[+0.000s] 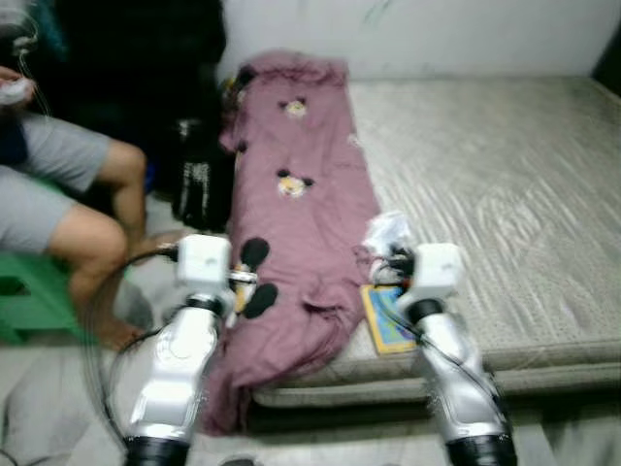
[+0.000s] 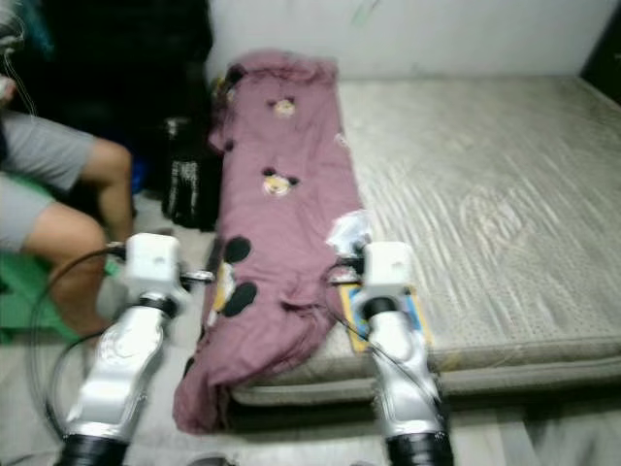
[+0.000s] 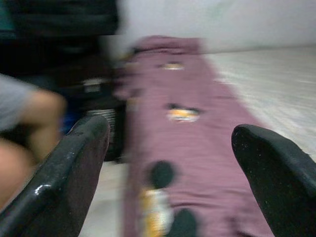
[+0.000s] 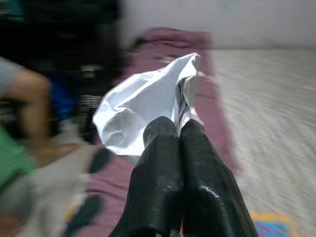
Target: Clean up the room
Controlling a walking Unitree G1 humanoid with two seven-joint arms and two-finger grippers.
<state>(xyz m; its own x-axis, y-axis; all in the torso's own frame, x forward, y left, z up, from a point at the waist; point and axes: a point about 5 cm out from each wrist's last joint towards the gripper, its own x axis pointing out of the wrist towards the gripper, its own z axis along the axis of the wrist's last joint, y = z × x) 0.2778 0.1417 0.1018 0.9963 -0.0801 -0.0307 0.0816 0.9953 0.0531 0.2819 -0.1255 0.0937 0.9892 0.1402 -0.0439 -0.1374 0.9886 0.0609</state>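
Note:
My right gripper [image 4: 177,127] is shut on a crumpled white paper [image 4: 143,106] and holds it above the near edge of the mattress [image 1: 485,184]; the paper also shows in the head view [image 1: 387,231]. A long mauve blanket [image 1: 301,194] with cartoon mouse prints lies along the mattress's left side, and its near end hangs down to the floor. My left gripper [image 1: 257,277] is open over the blanket's near left part, its black fingers [image 3: 74,163] wide apart with nothing between them.
A flat yellow-and-blue book [image 1: 386,320] lies on the mattress's front edge by my right wrist. A person [image 1: 68,194] in grey shorts sits on a green stool [image 1: 29,301] at the left. A black bag [image 1: 202,180] stands between the person and the mattress.

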